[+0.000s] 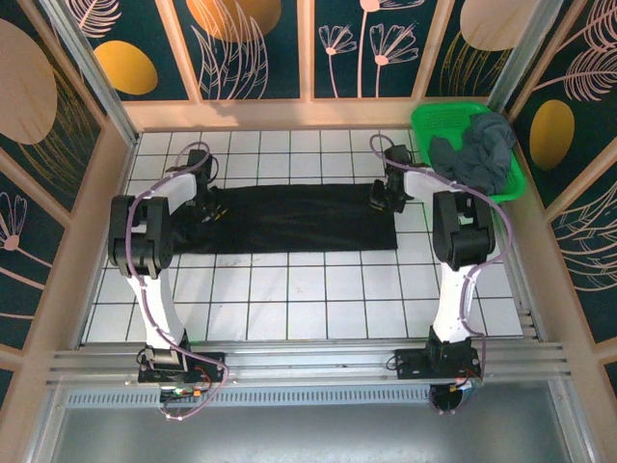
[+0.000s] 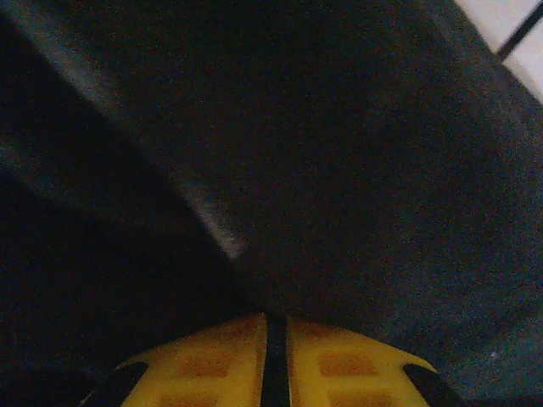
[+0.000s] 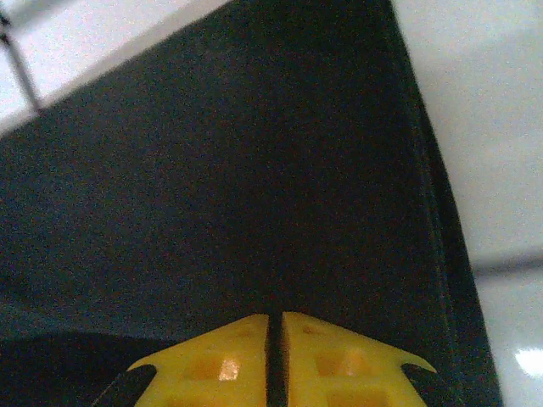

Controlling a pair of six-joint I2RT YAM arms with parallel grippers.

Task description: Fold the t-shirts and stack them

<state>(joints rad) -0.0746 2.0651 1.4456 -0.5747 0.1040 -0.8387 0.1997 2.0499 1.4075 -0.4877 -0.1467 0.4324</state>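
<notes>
A plain black cloth t-shirt [image 1: 299,217] lies flat across the white tiled surface [image 1: 289,299], with dark floral panels [image 1: 260,48] around it.
The left hand [image 1: 210,207] is pinched shut on its left end, the right hand [image 1: 381,198] is closed on its right end, and a slate-grey cloth t-shirt [image 1: 477,154] is heaped in the green plastic mesh basket [image 1: 434,118] in the far right corner.

We are looking at a robotics lab cell, not a home: a left arm [image 1: 145,246] and a right arm [image 1: 461,236] are bolted to an aluminium rail [image 1: 308,362] at the near edge of a white gridded tabletop [image 1: 289,289]. Wood-framed panels [image 1: 255,48] printed with stylised leaves and flowers wall it on three sides.
</notes>
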